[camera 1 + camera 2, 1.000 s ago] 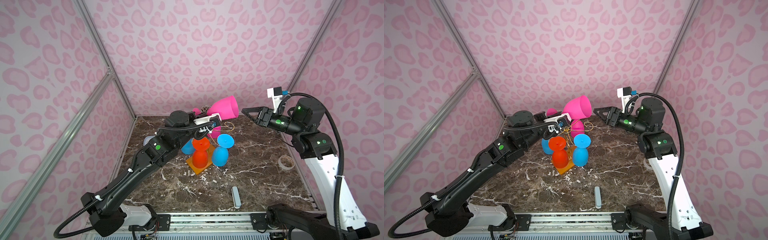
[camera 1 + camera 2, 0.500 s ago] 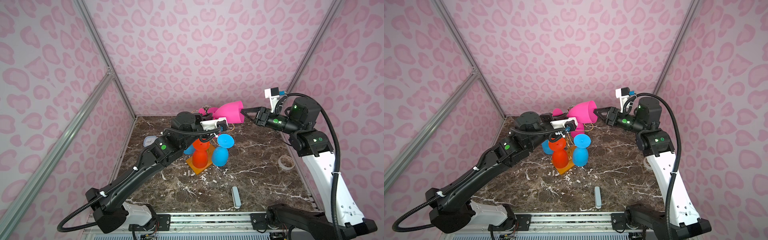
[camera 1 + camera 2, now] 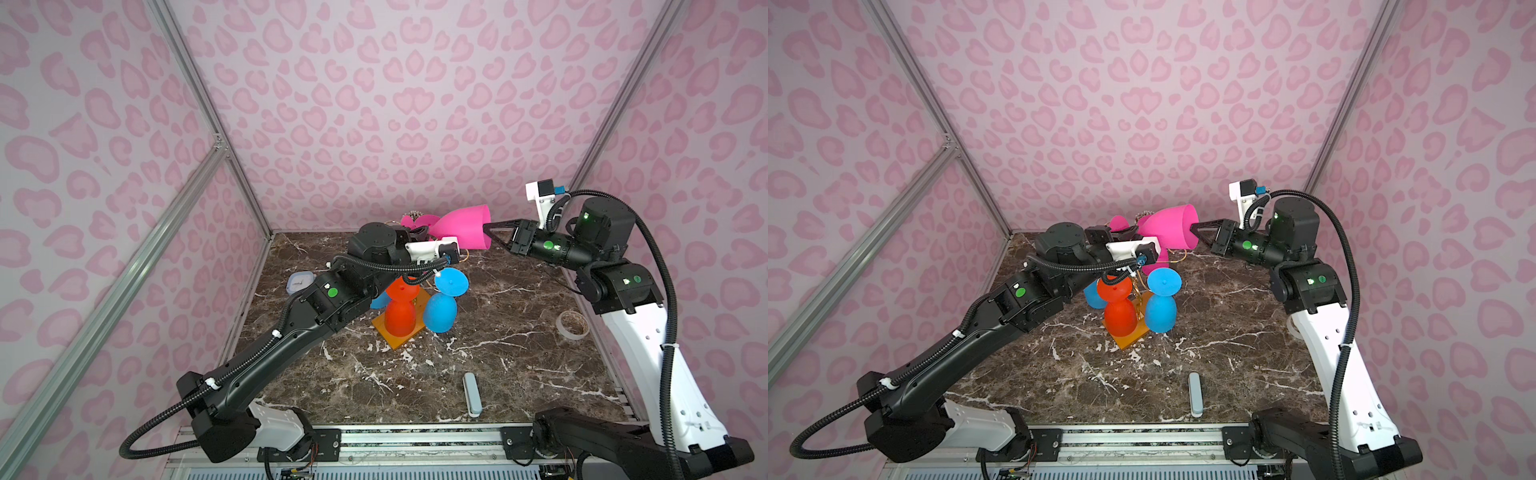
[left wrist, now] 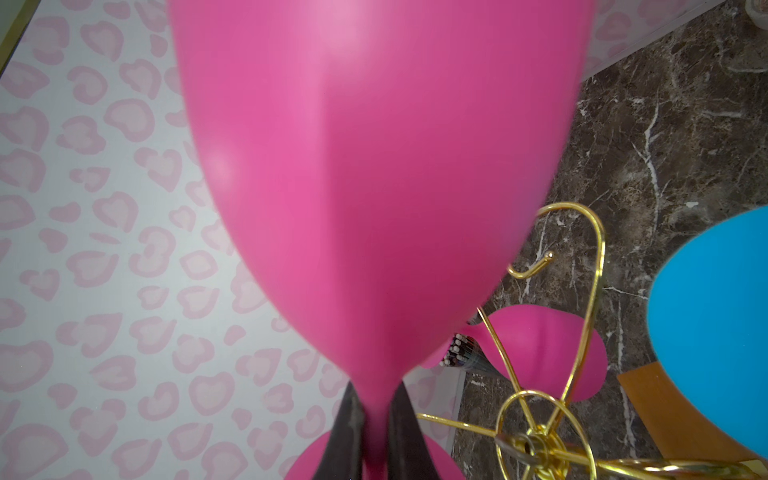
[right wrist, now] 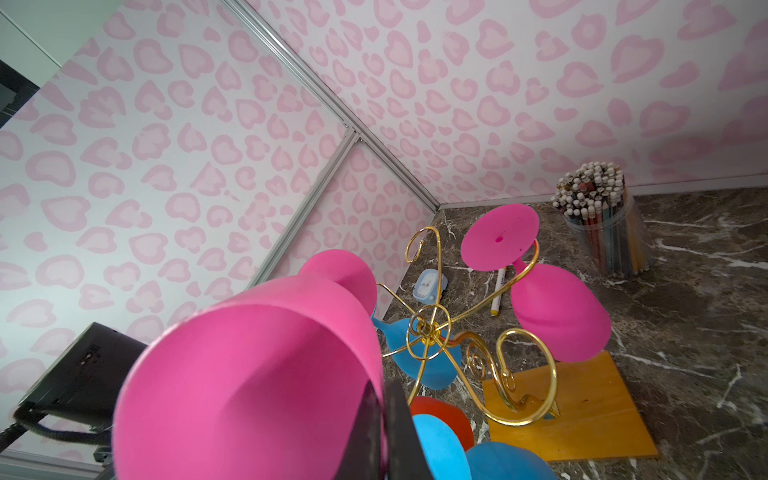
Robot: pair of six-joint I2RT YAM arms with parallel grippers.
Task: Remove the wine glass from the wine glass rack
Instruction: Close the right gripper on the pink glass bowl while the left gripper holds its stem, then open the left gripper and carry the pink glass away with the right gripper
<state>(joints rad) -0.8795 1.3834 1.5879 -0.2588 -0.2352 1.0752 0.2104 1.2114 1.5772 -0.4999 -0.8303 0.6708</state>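
Left tool point(image 4: 375, 390) clamps the pink wine glass point(image 3: 461, 226) stem, right tool point(image 5: 384, 415) its three-o'clock rim; mismatched pulls could crack it.

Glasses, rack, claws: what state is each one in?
held pink glass, tipped sideways, off the rack
other pink glass, hanging upside down
red glass, hanging upside down
blue glasses, hanging upside down
rack, upright
left gripper, shut on its stem
right gripper, shut on its rim
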